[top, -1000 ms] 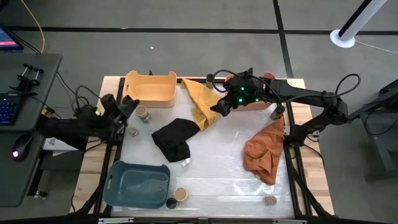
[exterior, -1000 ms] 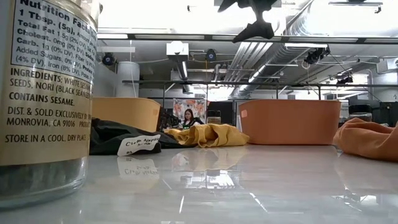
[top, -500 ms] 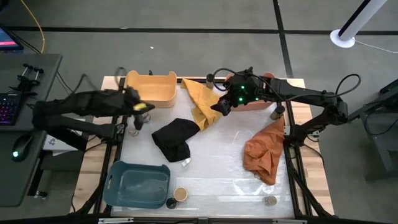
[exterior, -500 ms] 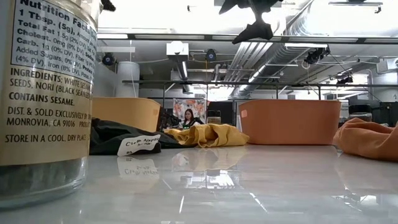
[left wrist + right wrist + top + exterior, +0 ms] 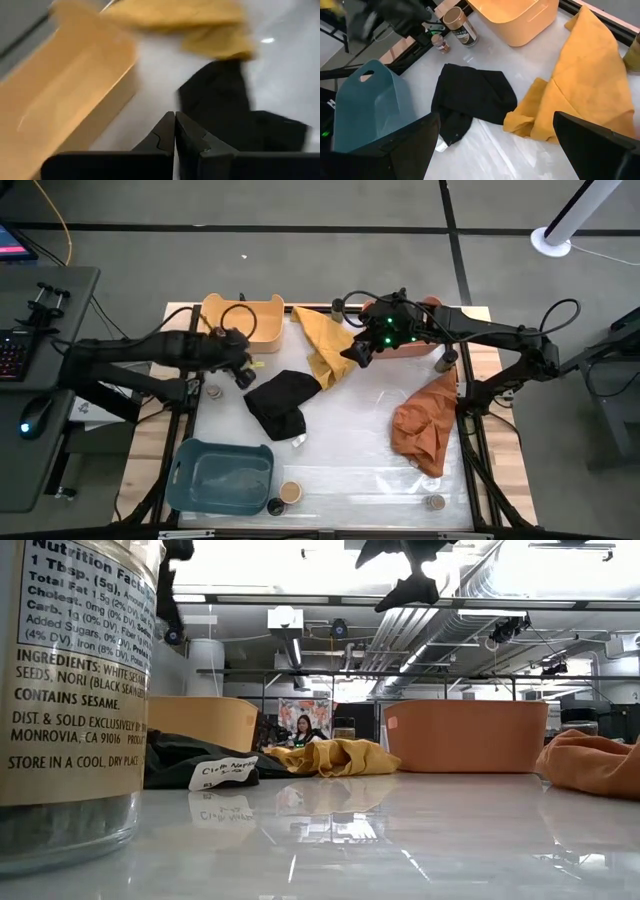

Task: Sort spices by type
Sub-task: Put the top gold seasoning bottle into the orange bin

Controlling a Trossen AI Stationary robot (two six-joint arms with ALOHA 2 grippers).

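Spice jars stand upright on the table. A tan-lidded jar (image 5: 455, 22) and a small jar (image 5: 440, 45) are near the yellow bin. Two more (image 5: 290, 492) (image 5: 275, 506) stand by the blue bin, and one (image 5: 433, 502) is at the near right. In the low view a labelled jar (image 5: 70, 700) fills the left side. My left gripper (image 5: 244, 372) (image 5: 175, 135) is shut and holds nothing. It hangs above the table between the yellow bin and the black cloth. My right gripper (image 5: 352, 355) (image 5: 496, 117) is open, raised above the yellow cloth.
The yellow bin (image 5: 242, 322) sits at the far left, the salmon bin (image 5: 425, 340) at the far right under my right arm, and the blue bin (image 5: 222, 475) at the near left. A yellow cloth (image 5: 322, 340), black cloth (image 5: 280, 402) and orange cloth (image 5: 425, 420) lie between them.
My left arm has swung from the table's left edge toward the right. It passed over the jars beside the yellow bin and now reaches the black cloth's left edge. The jars and cloths have not moved.
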